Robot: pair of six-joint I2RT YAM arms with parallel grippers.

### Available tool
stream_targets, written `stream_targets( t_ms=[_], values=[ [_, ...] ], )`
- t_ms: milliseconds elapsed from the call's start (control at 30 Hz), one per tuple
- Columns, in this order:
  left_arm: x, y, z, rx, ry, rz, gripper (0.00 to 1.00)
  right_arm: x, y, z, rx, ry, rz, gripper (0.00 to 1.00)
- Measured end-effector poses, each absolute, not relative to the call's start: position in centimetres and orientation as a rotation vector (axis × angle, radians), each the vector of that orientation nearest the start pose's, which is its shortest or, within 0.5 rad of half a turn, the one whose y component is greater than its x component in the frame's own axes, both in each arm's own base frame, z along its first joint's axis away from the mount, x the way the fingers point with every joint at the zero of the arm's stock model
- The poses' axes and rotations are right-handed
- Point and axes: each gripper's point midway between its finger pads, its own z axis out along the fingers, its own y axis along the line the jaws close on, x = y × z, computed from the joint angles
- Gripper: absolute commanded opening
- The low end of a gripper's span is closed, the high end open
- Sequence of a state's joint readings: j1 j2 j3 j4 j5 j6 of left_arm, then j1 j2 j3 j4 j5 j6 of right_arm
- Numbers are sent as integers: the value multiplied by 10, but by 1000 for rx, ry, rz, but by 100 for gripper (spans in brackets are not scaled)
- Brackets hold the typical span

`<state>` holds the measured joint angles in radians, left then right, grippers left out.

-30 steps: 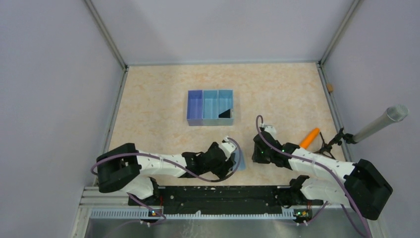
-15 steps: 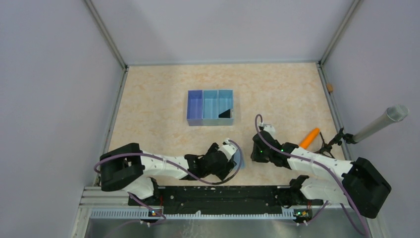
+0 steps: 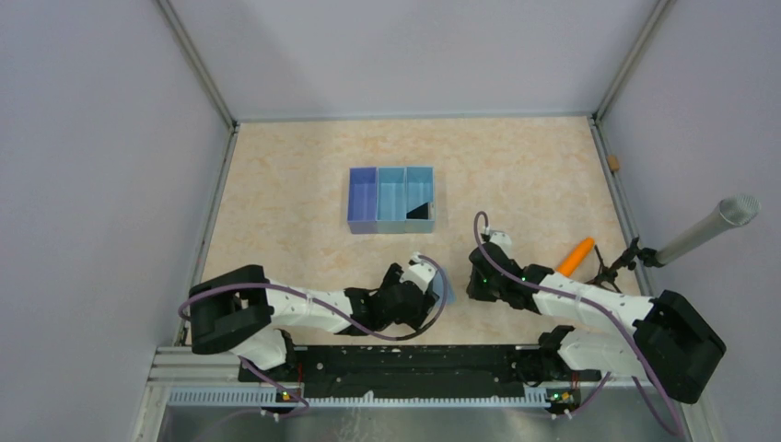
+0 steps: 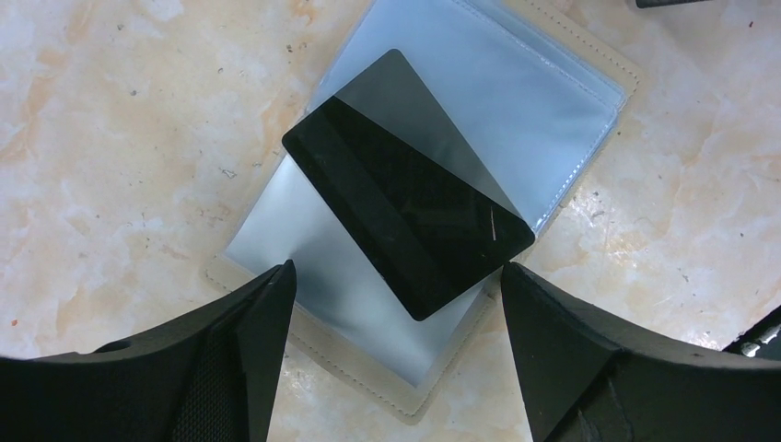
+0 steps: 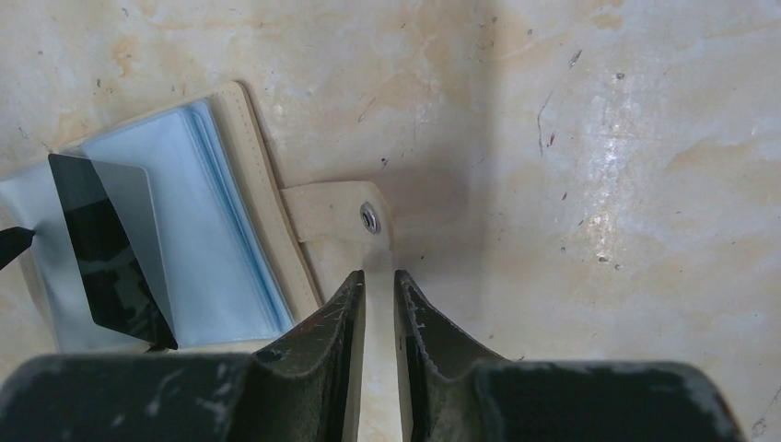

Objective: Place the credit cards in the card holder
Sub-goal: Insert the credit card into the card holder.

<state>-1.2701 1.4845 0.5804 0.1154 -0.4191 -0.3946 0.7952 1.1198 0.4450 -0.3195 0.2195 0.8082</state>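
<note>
The card holder [image 4: 367,366] lies open on the table, beige-edged with clear bluish sleeves. A dark glossy credit card [image 4: 410,221] rests slantwise on it, its upper corner under a clear sleeve. My left gripper [image 4: 396,272] hovers open just over the holder's near corner, one finger on each side, touching nothing. My right gripper [image 5: 379,274] has its jaws drawn narrow on the holder's beige snap tab [image 5: 345,216], which runs up between them. In the top view both grippers [image 3: 433,290] [image 3: 474,281] meet near the table's front middle, and only a blue sliver of the holder [image 3: 449,296] shows.
A blue three-compartment tray [image 3: 364,198] stands mid-table, with a dark flat piece [image 3: 421,211] in its right compartment. An orange object [image 3: 578,255] and a grey microphone on a stand [image 3: 705,230] are at the right. Grey walls enclose the table.
The right jaws have narrowed onto the snap tab. The left gripper has crept slightly toward the far side over the holder, still open.
</note>
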Motion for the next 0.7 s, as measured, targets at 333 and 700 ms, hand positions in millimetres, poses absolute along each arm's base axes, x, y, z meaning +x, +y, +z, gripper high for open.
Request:
stream_targets(
  t_ms=[333, 700],
  values=[
    [158, -307, 23, 730, 2168, -366, 86, 184, 174, 20, 122, 2559, 390, 35],
    [159, -307, 24, 710, 2170, -367, 86, 200, 163, 23, 149, 2541, 433, 37]
  ],
)
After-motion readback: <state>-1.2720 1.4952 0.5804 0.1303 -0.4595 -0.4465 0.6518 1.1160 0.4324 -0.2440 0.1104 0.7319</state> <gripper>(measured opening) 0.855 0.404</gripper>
